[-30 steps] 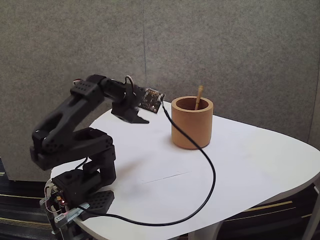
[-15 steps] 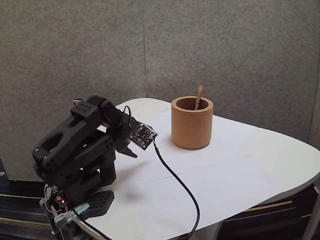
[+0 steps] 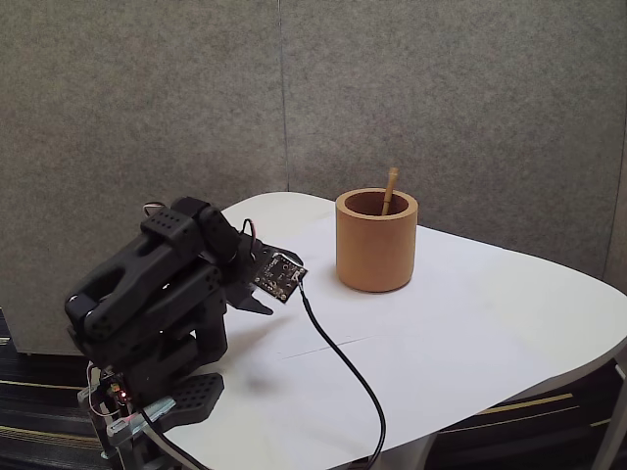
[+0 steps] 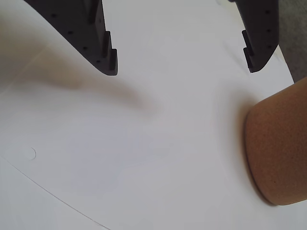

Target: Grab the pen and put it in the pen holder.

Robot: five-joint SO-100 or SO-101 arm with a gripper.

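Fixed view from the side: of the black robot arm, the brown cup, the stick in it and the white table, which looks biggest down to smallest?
1. Table.
2. Robot arm, though it stands nearer the camera, which inflates it.
3. Cup.
4. Stick; only its top end shows above the rim.

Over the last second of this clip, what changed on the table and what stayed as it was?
The arm folded back from beside the pen holder toward its base, and the gripper dropped low over the white table, open and holding nothing. The black cable swung in closer to the arm. The pen stayed standing inside the pen holder, which did not shift.
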